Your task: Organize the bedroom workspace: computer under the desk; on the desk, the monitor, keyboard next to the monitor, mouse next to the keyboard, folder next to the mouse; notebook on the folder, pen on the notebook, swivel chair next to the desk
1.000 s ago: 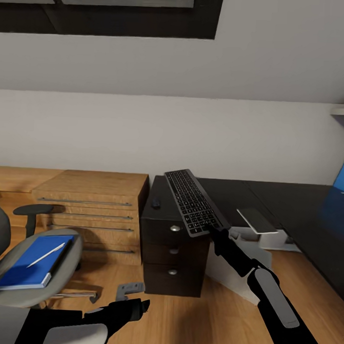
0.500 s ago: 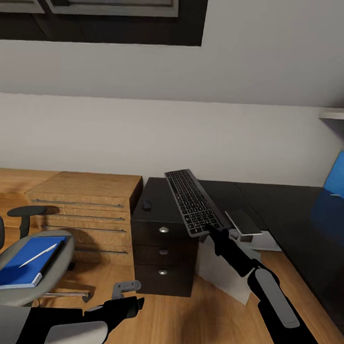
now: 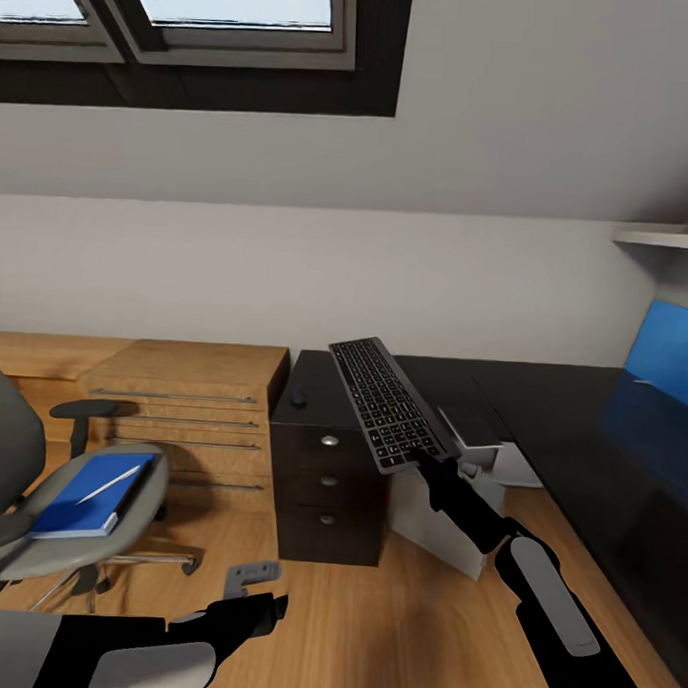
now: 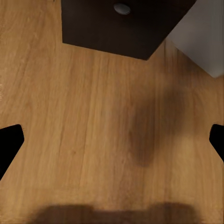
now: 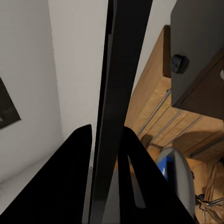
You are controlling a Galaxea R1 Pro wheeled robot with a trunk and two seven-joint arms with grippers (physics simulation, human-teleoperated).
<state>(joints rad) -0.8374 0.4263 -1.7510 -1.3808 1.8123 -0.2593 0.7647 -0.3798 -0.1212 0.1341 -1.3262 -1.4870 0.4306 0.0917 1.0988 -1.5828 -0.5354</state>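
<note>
Swivel chair (image 3: pixel 17 490) cut by frame edge; computer (image 3: pixel 446 524) partly behind right arm.

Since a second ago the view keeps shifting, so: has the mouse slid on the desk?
No. The mouse sits at the desk's same left corner, above the drawers.

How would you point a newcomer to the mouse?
Find the black desk and go to its end beside the wooden chest. On top of the drawer unit there sits the mouse, a small dark rounded lump, much smaller than the keyboard.
</note>
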